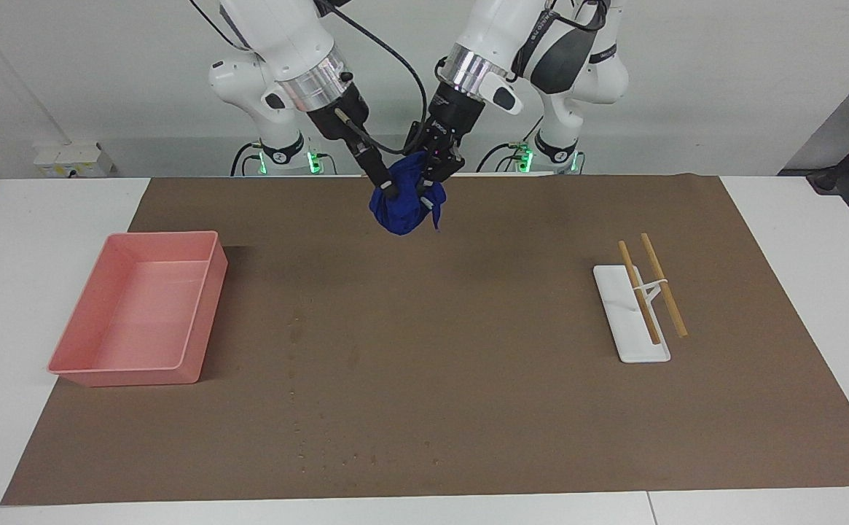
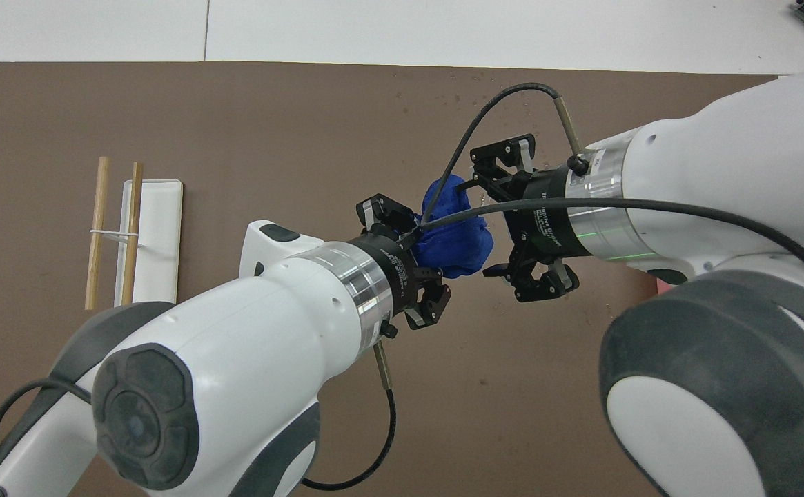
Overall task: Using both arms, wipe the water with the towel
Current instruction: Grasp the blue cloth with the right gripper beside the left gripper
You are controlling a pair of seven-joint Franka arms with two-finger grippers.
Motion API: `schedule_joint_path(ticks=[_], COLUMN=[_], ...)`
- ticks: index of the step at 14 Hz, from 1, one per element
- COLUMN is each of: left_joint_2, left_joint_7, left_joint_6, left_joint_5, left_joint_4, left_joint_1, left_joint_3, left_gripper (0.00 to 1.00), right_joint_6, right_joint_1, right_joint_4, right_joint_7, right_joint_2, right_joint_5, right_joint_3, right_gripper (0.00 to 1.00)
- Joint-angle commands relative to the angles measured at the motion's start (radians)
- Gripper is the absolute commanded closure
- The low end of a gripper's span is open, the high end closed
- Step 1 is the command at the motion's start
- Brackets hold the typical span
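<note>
Towel [image 1: 402,200] hangs bunched in your left hand [image 1: 431,171], clamped tight over the bench [image 1: 468,408]; your right hand [image 1: 389,191], fingers spread, meets it for a handover.

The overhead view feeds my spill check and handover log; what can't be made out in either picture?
- Pink plastic bin: overhead view, hidden under the right arm.
- Water droplets: overhead view, mostly covered by the arms.
- Whether the open right gripper touches the deep-blue cloth towel: both views, towel and gripper overlap.
</note>
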Motion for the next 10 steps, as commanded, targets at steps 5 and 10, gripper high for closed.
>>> schedule_joint_path(ticks=[5, 10], left_joint_2=[0.010, 0.010], left_joint_7=[-0.025, -0.033], left_joint_6=[0.011, 0.013], left_joint_5=[0.021, 0.024], left_joint_4=[0.021, 0.045], left_joint_1=[-0.013, -0.015], left_joint_3=[0.007, 0.002], left_gripper=[1.00, 1.00], right_joint_6=[0.089, 0.171], right_joint_1=[0.015, 0.012], right_joint_4=[-0.029, -0.164], right_joint_7=[0.022, -0.004], right_joint_2=[-0.005, -0.051], right_joint_5=[0.000, -0.020], right_joint_3=[-0.004, -0.004], right_gripper=[0.13, 0.13])
